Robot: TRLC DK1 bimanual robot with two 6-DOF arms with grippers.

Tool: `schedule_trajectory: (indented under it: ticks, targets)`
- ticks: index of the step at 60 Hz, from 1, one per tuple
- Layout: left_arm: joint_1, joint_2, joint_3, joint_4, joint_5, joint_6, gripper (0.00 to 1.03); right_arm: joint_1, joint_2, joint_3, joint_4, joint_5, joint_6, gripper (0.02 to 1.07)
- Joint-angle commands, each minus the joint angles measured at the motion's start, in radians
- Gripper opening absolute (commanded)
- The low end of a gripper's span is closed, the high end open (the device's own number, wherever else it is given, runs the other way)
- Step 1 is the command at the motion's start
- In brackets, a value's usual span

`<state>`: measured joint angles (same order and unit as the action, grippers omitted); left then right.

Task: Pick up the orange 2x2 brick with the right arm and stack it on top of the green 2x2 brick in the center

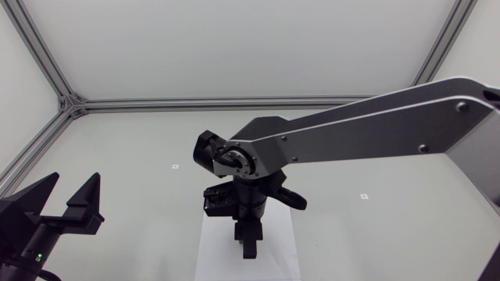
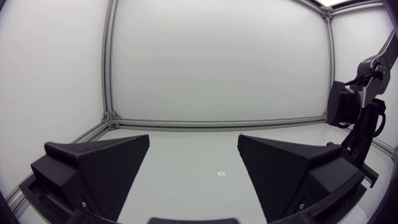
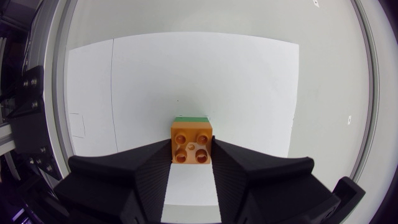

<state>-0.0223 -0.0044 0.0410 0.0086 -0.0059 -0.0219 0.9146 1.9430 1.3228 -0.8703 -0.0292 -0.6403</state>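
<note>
In the right wrist view the orange 2x2 brick [image 3: 192, 142] sits studs up between my right gripper's [image 3: 191, 148] fingers, which press on its two sides. A strip of the green 2x2 brick [image 3: 191, 117] shows just beyond and under it; the orange one appears to rest on it. In the head view my right arm reaches to the table's middle, its gripper [image 1: 248, 240] pointing down and hiding both bricks. My left gripper [image 1: 70, 197] stays at the near left, open and holding nothing, its fingers [image 2: 99, 165] wide apart.
A white sheet [image 1: 215, 251] lies under the bricks at the middle front, also seen as the white sheet [image 3: 242, 81] around the stack. Small white markers [image 1: 175, 166] dot the grey table. Aluminium frame rails [image 1: 211, 103] run along the far and left edges.
</note>
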Motion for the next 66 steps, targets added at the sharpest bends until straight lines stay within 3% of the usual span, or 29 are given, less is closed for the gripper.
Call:
schedule_trajectory:
  ticks: [1, 22, 46, 66]
  targets:
    - [0.002, -0.008, -0.041, -0.015, 0.004, 0.013, 0.99, 0.012, 0.045, -0.025, -0.016, -0.014, -0.029, 0.09]
    - [0.002, -0.008, -0.041, -0.015, 0.004, 0.013, 0.99, 0.015, 0.045, -0.023, -0.018, -0.012, -0.039, 0.1]
    - [0.002, -0.008, -0.041, -0.013, 0.004, 0.013, 0.99, 0.013, 0.043, -0.027, -0.015, -0.008, -0.039, 0.31]
    - [0.002, -0.008, -0.041, -0.015, 0.004, 0.013, 0.99, 0.009, 0.047, -0.027, -0.009, -0.009, -0.033, 0.4]
